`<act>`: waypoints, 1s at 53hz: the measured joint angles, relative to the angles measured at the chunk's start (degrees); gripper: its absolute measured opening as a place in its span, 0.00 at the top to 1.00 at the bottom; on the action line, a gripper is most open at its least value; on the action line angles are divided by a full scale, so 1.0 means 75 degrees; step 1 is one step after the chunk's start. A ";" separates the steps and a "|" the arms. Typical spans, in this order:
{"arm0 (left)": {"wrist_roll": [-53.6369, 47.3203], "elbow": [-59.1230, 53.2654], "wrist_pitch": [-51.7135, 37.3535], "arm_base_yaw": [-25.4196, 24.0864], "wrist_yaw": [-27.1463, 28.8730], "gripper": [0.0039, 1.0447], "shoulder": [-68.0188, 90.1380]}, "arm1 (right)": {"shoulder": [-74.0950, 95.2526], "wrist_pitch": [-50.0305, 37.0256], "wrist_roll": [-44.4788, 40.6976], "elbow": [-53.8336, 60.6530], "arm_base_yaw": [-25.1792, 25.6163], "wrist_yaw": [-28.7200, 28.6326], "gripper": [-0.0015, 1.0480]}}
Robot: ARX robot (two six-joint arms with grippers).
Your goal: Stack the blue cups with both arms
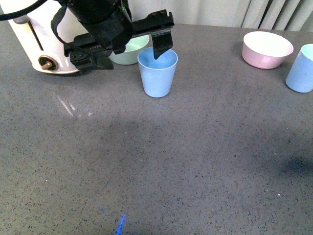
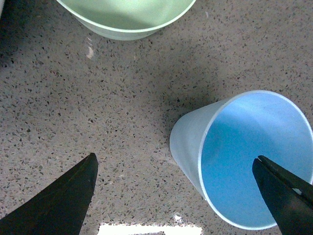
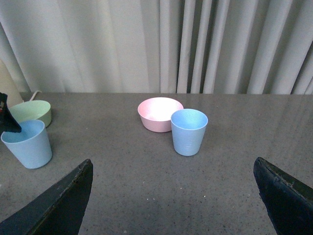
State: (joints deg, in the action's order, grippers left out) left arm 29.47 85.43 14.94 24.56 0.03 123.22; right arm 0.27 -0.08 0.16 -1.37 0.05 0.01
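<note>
One light blue cup (image 1: 157, 73) stands upright at the back centre of the table. My left gripper (image 1: 129, 54) is open above it, with one finger (image 1: 161, 46) over the cup's mouth and the other out to the left. In the left wrist view the cup (image 2: 244, 161) sits off-centre, under one finger (image 2: 286, 193) of the gripper (image 2: 174, 159). The second blue cup (image 1: 301, 68) stands at the far right edge. My right gripper (image 3: 172, 166) is open and empty, well short of that cup (image 3: 189, 131); the first cup (image 3: 28, 143) also shows there. The right gripper is out of the front view.
A mint green bowl (image 1: 129, 51) sits just behind the left cup, also in the left wrist view (image 2: 124, 19). A pink bowl (image 1: 267, 49) stands beside the right cup. A white appliance (image 1: 34, 44) is at the back left. Curtains hang behind the grey table (image 1: 171, 161).
</note>
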 joint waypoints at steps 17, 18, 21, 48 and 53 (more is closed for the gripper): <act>0.0326 0.0635 0.0379 0.0274 0.0198 0.42 0.0589 | 0.0000 0.0000 0.0000 0.0000 0.0000 -0.0003 0.09; 0.0344 0.0647 0.0388 0.0286 0.0198 0.44 0.0592 | 0.0000 0.0000 0.0000 0.0000 0.0000 0.0000 0.09; 0.0423 0.0711 0.0443 0.0364 0.0195 0.54 0.0650 | 0.0000 0.0000 -0.0003 0.0000 0.0000 0.0000 0.09; 0.0737 0.0670 0.0968 0.1539 0.0487 0.98 0.0595 | 0.0000 0.0000 -0.0003 0.0000 0.0000 0.0000 0.09; 0.0737 0.0603 0.0953 0.1958 0.0533 0.98 0.0533 | 0.0000 0.0000 0.0000 0.0000 0.0000 0.0000 0.09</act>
State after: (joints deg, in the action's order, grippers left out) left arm 35.00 89.95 22.09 39.24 4.03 127.22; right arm 0.27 -0.08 0.16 -1.37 0.05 0.01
